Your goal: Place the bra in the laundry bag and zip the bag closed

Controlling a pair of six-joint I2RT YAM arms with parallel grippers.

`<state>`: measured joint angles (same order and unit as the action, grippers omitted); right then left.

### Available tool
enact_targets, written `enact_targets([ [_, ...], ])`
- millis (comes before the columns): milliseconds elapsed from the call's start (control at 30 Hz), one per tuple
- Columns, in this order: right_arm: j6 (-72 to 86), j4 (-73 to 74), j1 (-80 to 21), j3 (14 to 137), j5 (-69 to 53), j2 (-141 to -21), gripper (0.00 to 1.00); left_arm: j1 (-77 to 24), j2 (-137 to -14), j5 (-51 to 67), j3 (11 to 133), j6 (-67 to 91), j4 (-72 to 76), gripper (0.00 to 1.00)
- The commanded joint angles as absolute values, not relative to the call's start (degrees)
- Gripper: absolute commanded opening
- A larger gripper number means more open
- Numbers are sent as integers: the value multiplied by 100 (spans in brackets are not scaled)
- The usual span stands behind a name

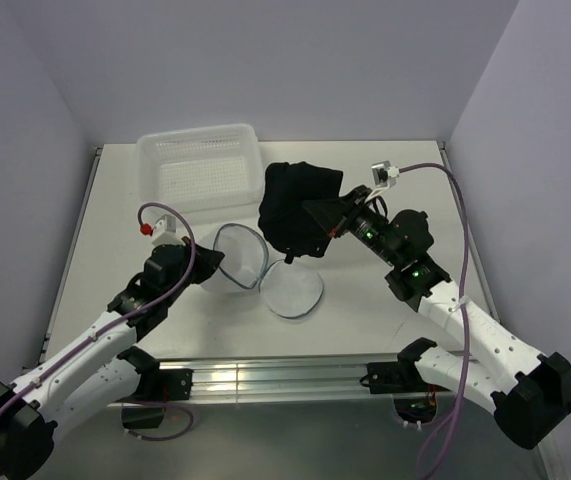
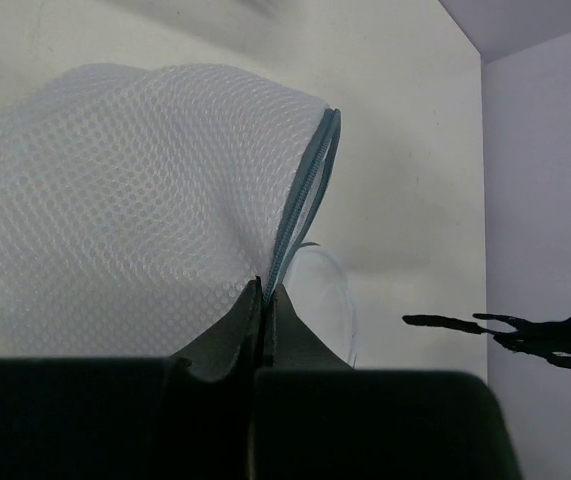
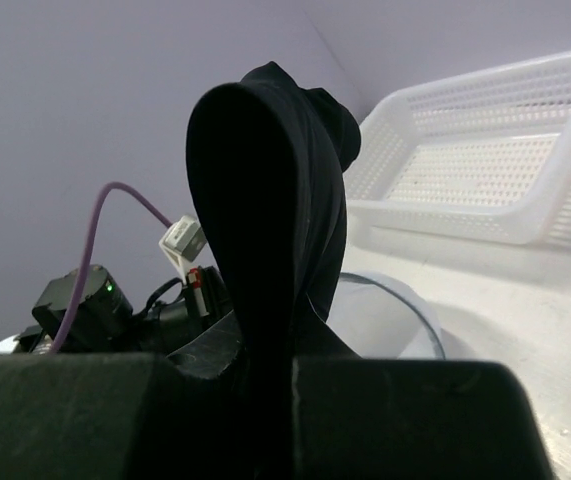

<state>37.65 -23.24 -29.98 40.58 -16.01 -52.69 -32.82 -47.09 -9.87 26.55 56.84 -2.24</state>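
Note:
The black bra (image 1: 295,205) hangs bunched above the table, just behind the open laundry bag (image 1: 240,258). My right gripper (image 1: 327,222) is shut on the bra's right side. In the right wrist view the bra (image 3: 265,200) rises in a tall fold out of the gripper (image 3: 270,345). The bag's round mesh flap (image 1: 293,290) lies flat to its right. My left gripper (image 1: 210,262) is shut on the bag's left rim. In the left wrist view the gripper (image 2: 263,290) pinches the grey zipper rim (image 2: 307,195) beside the white mesh dome (image 2: 115,200).
A white perforated plastic basket (image 1: 200,165) stands at the back left, close behind the bag; it shows too in the right wrist view as the basket (image 3: 485,160). The enclosure's walls rise along the table's left, back and right edges.

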Motion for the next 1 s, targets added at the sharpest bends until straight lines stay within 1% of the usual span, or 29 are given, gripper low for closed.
enact_targets([
  [0, 3806, -2918, -3216, 4351, -1450, -5431, 0, -3305, -4641, -914, 2576, 5783, 334, 0],
  [333, 3858, -3726, -3717, 4298, -1160, -5994, 0, -3305, -4570, -853, 2320, 5827, 668, 0],
  [467, 3866, -4349, -4007, 4315, -800, -6248, 0, -3305, -4474, -826, 2172, 5941, 782, 0],
  [600, 4051, -5184, -4437, 4210, -213, -6792, 0, -3305, -4325, -879, 2074, 6055, 870, 0],
  [733, 3947, -6202, -5088, 3955, 1120, -7294, 0, -3305, -4122, -923, 1881, 6275, 1037, 0],
  [833, 3727, -6581, -5326, 3990, 1738, -7838, 0, -3305, -4052, -835, 1732, 6424, 1239, 0],
  [967, 3946, -7057, -5335, 3789, 1890, -8322, 0, -3296, -3903, -843, 1714, 6469, 1082, 0],
])
